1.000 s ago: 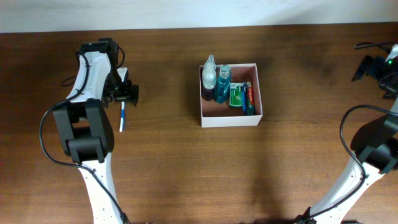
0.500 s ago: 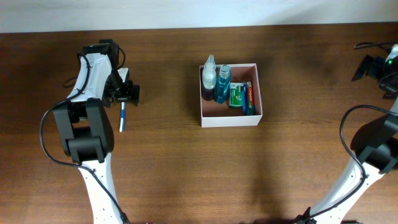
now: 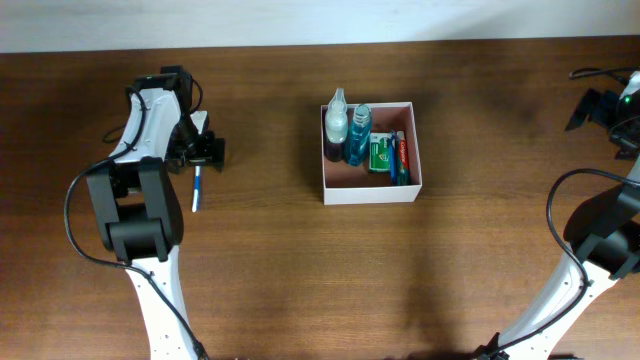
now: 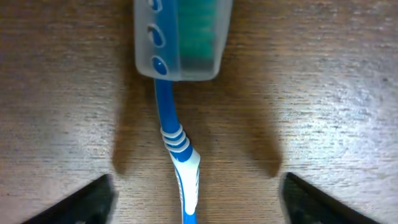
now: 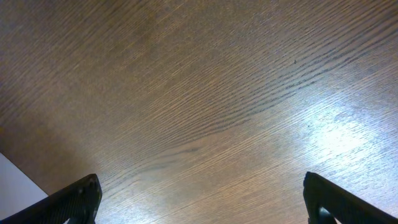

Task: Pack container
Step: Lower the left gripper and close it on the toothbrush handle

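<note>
The container (image 3: 371, 191), a shallow white-walled box with a pinkish-brown inside, sits at the table's middle back. It holds two bottles (image 3: 346, 128), a green packet (image 3: 380, 153) and a red tube (image 3: 402, 152). A blue and white toothbrush (image 3: 196, 187) lies on the table at the left; in the left wrist view (image 4: 177, 149) its capped head points away. My left gripper (image 3: 200, 150) is open right above it, one finger on each side of the handle (image 4: 193, 202), not touching. My right gripper (image 3: 600, 108) is open and empty at the far right.
The wooden table (image 3: 300, 270) fills all views. The white back edge (image 3: 300, 20) runs along the top. Black cables (image 3: 590, 73) lie by the right arm.
My left gripper has shifted very slightly over the toothbrush. The toothbrush, the container and the right arm have not moved.
</note>
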`<control>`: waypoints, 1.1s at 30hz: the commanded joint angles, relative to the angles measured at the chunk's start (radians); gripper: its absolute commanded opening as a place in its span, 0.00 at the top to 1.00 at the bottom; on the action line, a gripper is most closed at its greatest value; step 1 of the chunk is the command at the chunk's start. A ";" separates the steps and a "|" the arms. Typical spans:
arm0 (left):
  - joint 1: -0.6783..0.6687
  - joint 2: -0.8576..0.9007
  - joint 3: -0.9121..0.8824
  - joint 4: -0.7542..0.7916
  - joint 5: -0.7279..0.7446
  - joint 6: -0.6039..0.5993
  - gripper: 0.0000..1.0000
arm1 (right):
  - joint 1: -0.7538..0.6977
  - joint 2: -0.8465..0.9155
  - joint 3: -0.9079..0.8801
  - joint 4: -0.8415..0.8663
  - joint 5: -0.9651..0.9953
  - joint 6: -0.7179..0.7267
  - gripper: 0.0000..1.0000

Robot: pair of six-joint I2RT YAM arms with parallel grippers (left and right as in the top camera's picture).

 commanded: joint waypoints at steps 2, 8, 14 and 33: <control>0.000 -0.023 -0.010 0.001 0.014 0.011 0.28 | 0.005 -0.031 -0.006 0.004 -0.005 0.005 0.01; 0.000 -0.023 -0.010 0.002 0.014 0.011 0.28 | 0.005 -0.031 -0.006 0.004 -0.005 0.005 0.01; 0.000 -0.023 -0.014 0.003 0.014 0.011 0.28 | 0.005 -0.031 -0.006 0.004 -0.005 0.005 0.01; 0.000 -0.023 -0.041 0.010 0.014 0.011 0.39 | 0.005 -0.031 -0.006 0.004 -0.005 0.005 0.01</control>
